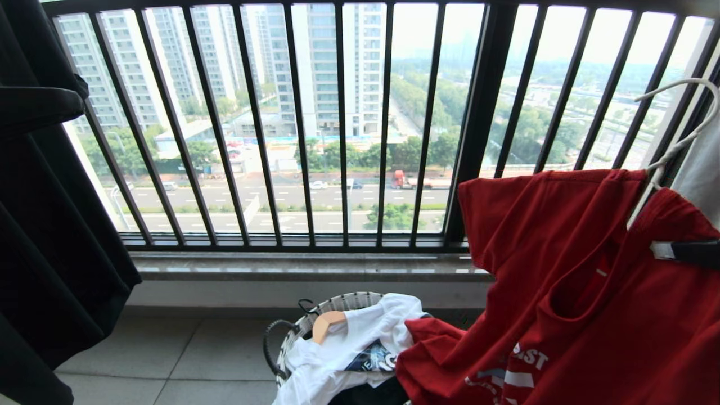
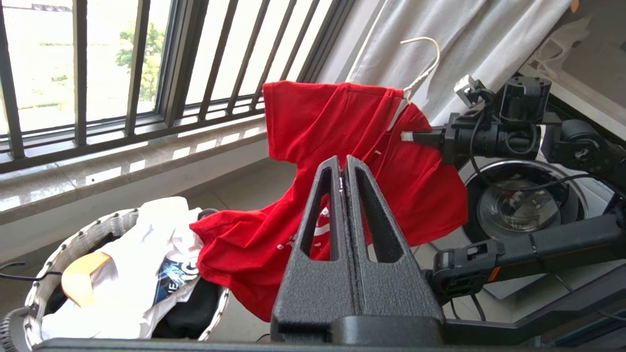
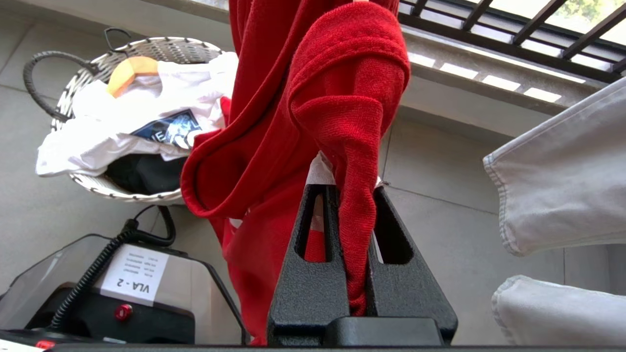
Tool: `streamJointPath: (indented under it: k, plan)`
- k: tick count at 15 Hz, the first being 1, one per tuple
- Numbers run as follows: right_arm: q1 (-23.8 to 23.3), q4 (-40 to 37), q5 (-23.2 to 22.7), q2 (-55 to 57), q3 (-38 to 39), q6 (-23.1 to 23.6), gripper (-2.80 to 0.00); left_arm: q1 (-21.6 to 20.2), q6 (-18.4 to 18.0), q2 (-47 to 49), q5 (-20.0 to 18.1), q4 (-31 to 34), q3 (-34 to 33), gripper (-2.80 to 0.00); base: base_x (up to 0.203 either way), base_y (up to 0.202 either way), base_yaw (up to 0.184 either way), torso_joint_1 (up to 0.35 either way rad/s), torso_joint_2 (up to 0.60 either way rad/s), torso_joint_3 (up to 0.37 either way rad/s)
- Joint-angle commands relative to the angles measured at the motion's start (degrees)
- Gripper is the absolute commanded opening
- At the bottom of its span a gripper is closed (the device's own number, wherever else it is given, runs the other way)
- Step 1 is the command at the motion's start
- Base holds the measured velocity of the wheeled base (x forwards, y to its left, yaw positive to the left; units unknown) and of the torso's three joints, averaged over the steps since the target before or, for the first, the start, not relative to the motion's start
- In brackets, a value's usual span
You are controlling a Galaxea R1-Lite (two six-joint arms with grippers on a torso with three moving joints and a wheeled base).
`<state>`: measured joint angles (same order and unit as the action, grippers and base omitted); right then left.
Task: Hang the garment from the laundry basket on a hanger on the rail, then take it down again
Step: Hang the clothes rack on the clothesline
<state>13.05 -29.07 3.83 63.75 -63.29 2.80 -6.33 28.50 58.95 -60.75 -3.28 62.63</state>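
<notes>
Garment [image 1: 590, 281] on hanger [image 1: 683, 124], gripped at shoulder by right gripper [image 3: 349, 195] to keep both aloft; hem trailing onto laundry basket [image 1: 292, 337]. Left gripper [image 2: 345, 164] closed, empty, standing clear.

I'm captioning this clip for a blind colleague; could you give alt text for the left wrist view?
A red T-shirt on a thin white wire hanger is held up by the right gripper, its hem trailing into a woven laundry basket. The shut, empty left gripper fills the foreground.

Laundry basket [image 1: 292, 332] on tiled floor [image 1: 185, 354]
</notes>
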Motion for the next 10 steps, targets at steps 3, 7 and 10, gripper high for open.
streamJointPath:
  k: [3, 7, 10]
  plan:
    - [-1.01, -0.08, -0.05, -6.21, 6.64, 0.01, -2.8, 0.0, 0.15, 0.56, -0.34, -0.06, 0.12, -2.8, 0.0, 0.0, 0.0, 0.0, 0.0, 0.0]
    - [-1.01, 5.39, 0.01, -8.53, 11.88, 0.0, -2.8, 0.0, 1.07, 0.28, -0.34, -0.06, 0.43, -2.8, 0.0, 0.0, 0.0, 0.019, -0.15, -0.215]
    - [-1.1, 7.19, 0.04, -9.26, 13.54, 0.1, -2.8, 0.0, 1.22, 0.36, -0.34, -0.06, 0.47, -2.8, 0.0, 0.0, 0.0, 0.088, -0.46, -0.353]
